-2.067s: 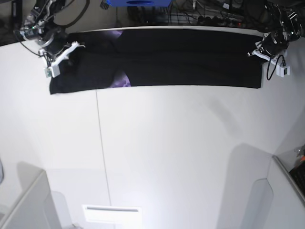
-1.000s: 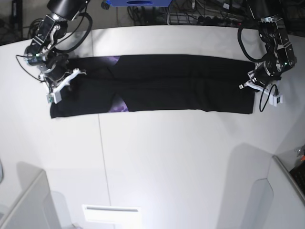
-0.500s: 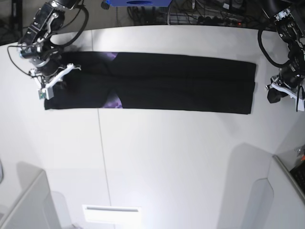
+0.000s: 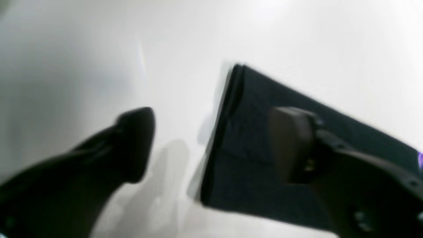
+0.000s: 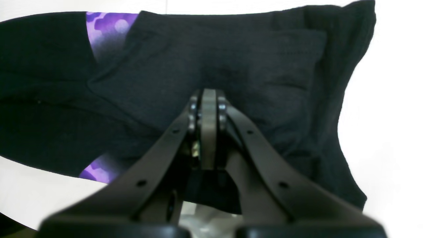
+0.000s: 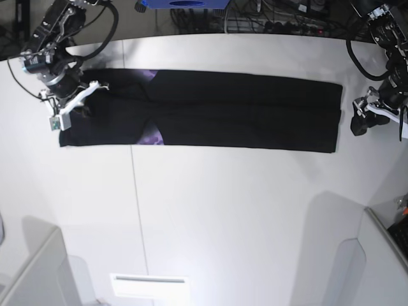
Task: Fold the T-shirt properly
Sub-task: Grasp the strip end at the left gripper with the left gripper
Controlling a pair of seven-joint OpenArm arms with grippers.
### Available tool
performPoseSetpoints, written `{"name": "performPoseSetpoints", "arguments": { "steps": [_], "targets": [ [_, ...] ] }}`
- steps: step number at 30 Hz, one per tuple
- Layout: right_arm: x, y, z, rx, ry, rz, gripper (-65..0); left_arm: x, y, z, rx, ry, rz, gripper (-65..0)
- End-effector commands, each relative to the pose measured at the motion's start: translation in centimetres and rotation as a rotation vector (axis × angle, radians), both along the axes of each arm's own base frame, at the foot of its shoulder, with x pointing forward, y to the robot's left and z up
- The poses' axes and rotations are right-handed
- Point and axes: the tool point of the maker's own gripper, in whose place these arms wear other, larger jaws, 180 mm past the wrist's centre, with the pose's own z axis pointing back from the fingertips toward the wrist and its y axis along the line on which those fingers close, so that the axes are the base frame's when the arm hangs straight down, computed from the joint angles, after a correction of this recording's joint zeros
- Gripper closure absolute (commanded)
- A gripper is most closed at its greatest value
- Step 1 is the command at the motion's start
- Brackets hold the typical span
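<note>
The T-shirt lies as a long black band across the far side of my white worktop. My right tool is clamped on its sleeve end; my left tool hangs spread apart just beyond the other end, gripping nothing.

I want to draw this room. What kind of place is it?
Probably a robot lab. Two robot arms with grippers, left and right, work over a plain white table holding a T-shirt, and cables are piled behind it.
</note>
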Motion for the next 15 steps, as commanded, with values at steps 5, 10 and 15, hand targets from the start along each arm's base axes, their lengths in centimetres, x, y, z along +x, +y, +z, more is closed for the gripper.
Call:
{"name": "performPoseSetpoints", "arguments": {
  "steps": [5,10,15],
  "targets": [
    [0.8,-0.1,1.2,-0.005,-0.051,0.004,0.0,1.3,-1.2,-2.8,-0.041,0.038,-0.053,-50.2],
    [0.8,-0.1,1.2,-0.005,-0.053,0.004,0.0,1.9,-2.1,-5.1,-0.075,0.049,-0.056,-50.2],
    [0.8,-0.1,1.3,-0.006,-0.054,0.004,0.0,2.4,-2.6,-5.4,-0.089,0.043,-0.061,-50.2]
  ]
}}
